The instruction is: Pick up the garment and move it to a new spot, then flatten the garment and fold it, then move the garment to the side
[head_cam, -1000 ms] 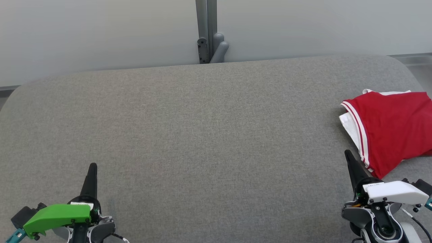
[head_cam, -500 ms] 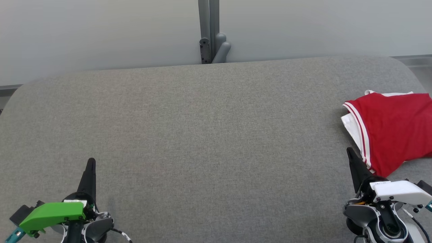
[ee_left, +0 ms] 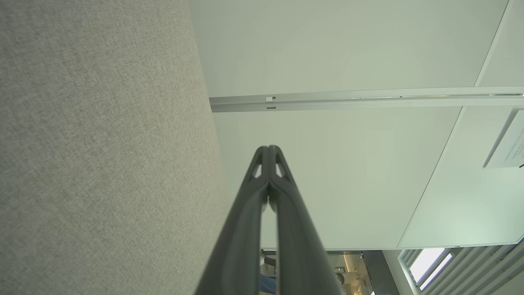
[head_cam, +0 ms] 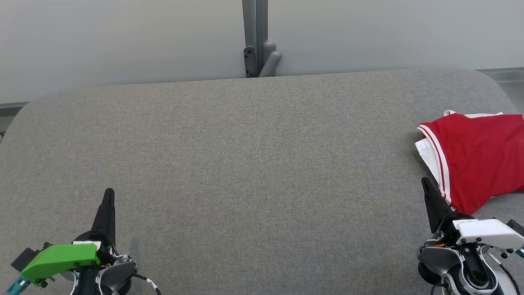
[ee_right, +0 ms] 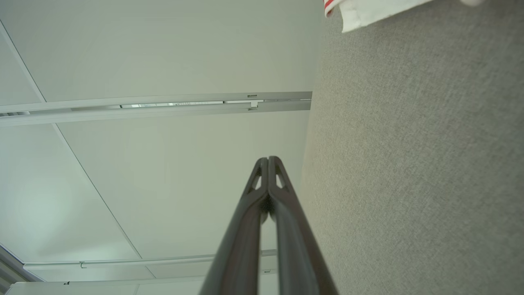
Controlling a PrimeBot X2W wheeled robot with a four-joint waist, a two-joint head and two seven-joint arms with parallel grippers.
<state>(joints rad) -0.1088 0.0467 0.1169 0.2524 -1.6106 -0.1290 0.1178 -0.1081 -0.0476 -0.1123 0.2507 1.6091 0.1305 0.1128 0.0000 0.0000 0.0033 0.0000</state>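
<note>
Lying at the far right of the grey cloth-covered table [head_cam: 262, 164], the red garment [head_cam: 479, 159] with white trim is folded, one white-striped hem turned toward the left; its right part runs past the edge of the head view. The left gripper [head_cam: 108, 193] sits at the near left under a green cover; its fingers are pressed together with nothing between them; it is well apart from the garment. The right gripper [head_cam: 425, 182] sits at the near right under a white cover — fingers likewise together and empty; its tip points up beside the garment's near left hem, close but not touching. The right wrist view confirms this — a white corner of the garment lies clear of the closed fingertips. A grey post [head_cam: 254, 37] stands behind the table's far edge, against a pale wall [head_cam: 123, 41].
</note>
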